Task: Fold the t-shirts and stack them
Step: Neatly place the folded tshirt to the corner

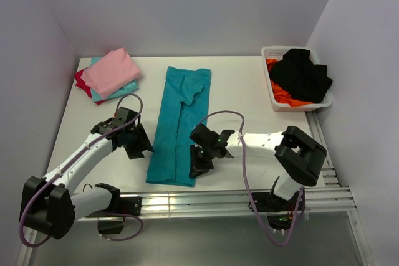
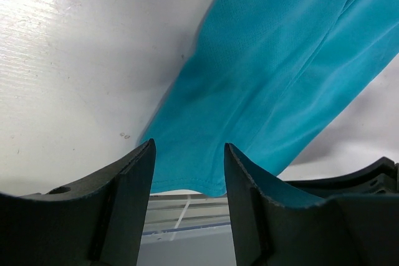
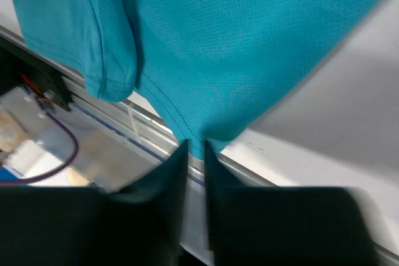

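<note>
Teal t-shirt (image 1: 177, 123) lies long-folded mid-table, looks soft, limp and light, so take it by the hem corners — right gripper (image 3: 196, 147) pinches near right corner, left gripper (image 2: 188, 147) gapes empty at near left hem.

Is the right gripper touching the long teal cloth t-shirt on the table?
Touching: the right wrist view shows the right gripper pinching a hem corner of the teal t-shirt.
</note>
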Robot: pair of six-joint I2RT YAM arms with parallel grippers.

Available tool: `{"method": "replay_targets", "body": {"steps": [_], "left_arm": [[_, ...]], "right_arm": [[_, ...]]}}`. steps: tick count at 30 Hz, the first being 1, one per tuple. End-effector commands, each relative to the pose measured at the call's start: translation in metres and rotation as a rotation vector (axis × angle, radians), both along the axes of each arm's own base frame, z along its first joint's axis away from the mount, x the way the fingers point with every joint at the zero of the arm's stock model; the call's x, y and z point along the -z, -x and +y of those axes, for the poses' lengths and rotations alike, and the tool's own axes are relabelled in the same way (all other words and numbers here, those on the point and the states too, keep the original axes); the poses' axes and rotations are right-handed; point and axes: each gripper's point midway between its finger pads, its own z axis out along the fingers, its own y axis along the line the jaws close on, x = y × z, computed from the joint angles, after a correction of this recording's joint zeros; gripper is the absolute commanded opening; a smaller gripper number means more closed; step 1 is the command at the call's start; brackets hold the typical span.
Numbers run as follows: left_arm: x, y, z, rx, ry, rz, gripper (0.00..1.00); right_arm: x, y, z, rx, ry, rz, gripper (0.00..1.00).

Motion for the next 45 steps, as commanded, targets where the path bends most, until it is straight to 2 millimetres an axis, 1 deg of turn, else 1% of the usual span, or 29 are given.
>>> {"method": "replay_targets", "body": {"steps": [1,2,3,5,6,8,9,11,12,13,14,17,21,26,29,30,32,33,34,35,36,37,38,40,41,42,44,45], "left_arm": [[-0.011,-0.004,0.000,-0.009,0.016,-0.037,0.54],[-0.010,-0.004,0.000,-0.009,0.015,-0.036,0.54],[-0.010,-0.003,0.000,-0.008,0.017,-0.033,0.54],[-0.009,-0.002,0.000,-0.005,0.016,-0.031,0.53],[-0.010,-0.002,0.000,-0.006,0.014,-0.032,0.53],[-0.011,-0.003,-0.001,-0.006,0.019,-0.036,0.53],[-0.010,-0.004,0.000,-0.006,0.019,-0.037,0.53],[-0.011,-0.005,-0.001,-0.006,0.020,-0.039,0.53],[-0.011,-0.006,-0.001,-0.005,0.019,-0.038,0.53],[-0.011,-0.007,-0.001,-0.002,0.018,-0.041,0.53],[-0.011,-0.006,-0.001,-0.002,0.018,-0.037,0.53],[-0.009,-0.006,-0.002,0.004,0.021,-0.033,0.53],[-0.010,-0.005,-0.003,0.007,0.025,-0.034,0.53],[-0.013,-0.005,-0.001,0.016,0.013,-0.031,0.53],[-0.013,-0.003,0.000,0.018,0.010,-0.031,0.52],[-0.013,-0.003,0.000,0.018,0.011,-0.031,0.53],[-0.013,-0.002,0.000,0.017,0.012,-0.029,0.52],[-0.013,-0.001,0.000,0.019,0.015,-0.025,0.52],[-0.012,0.001,0.000,0.022,0.015,-0.018,0.52],[-0.011,0.002,0.000,0.024,0.014,-0.013,0.51],[-0.011,0.004,0.001,0.024,0.013,-0.005,0.50],[-0.013,0.005,0.001,0.026,0.013,-0.002,0.50],[-0.013,0.012,0.004,0.032,0.000,0.027,0.50],[-0.014,0.020,0.004,0.054,0.001,0.057,0.51],[-0.013,0.030,0.006,0.079,-0.006,0.096,0.52],[-0.012,0.035,0.007,0.089,-0.015,0.117,0.55],[-0.009,0.048,0.011,0.117,-0.027,0.149,0.56],[-0.009,0.051,0.011,0.127,-0.020,0.150,0.56]], "right_arm": [[-0.012,-0.007,0.007,-0.007,-0.009,-0.041,0.12],[-0.012,-0.007,0.006,-0.012,-0.006,-0.047,0.11],[-0.014,-0.008,0.004,-0.010,-0.002,-0.054,0.07],[-0.013,-0.007,-0.002,-0.005,0.015,-0.059,0.06],[-0.014,-0.007,-0.004,-0.003,0.016,-0.067,0.01],[-0.012,-0.005,-0.011,0.003,0.030,-0.063,0.02],[-0.012,-0.005,-0.015,0.006,0.039,-0.061,0.13],[-0.014,-0.005,-0.017,0.008,0.045,-0.067,0.40],[-0.015,-0.004,-0.018,0.009,0.042,-0.068,0.66],[-0.016,-0.004,-0.018,0.012,0.037,-0.069,0.72],[-0.016,-0.004,-0.017,0.013,0.032,-0.070,0.73],[-0.009,-0.003,-0.013,0.009,0.032,-0.049,0.74],[0.003,-0.002,-0.006,0.009,0.034,-0.019,0.72],[0.010,-0.002,0.005,-0.001,0.023,0.007,0.68],[0.014,0.000,0.010,-0.014,0.021,0.018,0.61],[0.015,0.000,0.011,-0.017,0.024,0.021,0.52],[0.016,0.000,0.011,-0.016,0.031,0.023,0.40],[0.015,-0.001,0.011,-0.017,0.031,0.017,0.25],[0.016,0.000,0.007,-0.016,0.046,0.019,0.15],[0.016,0.000,0.006,-0.016,0.053,0.015,0.10],[0.015,-0.001,0.003,-0.010,0.059,0.008,0.01],[0.016,0.001,0.000,-0.010,0.072,0.012,0.00],[0.014,0.002,-0.003,-0.013,0.072,0.007,0.00],[0.016,0.002,-0.009,-0.011,0.091,0.004,0.00],[0.016,0.003,-0.011,-0.012,0.098,0.002,0.00],[0.016,0.001,-0.013,-0.008,0.103,-0.003,0.00],[0.015,-0.001,-0.017,-0.006,0.120,-0.006,0.00],[0.016,-0.002,-0.019,-0.005,0.131,-0.009,0.00]]}}
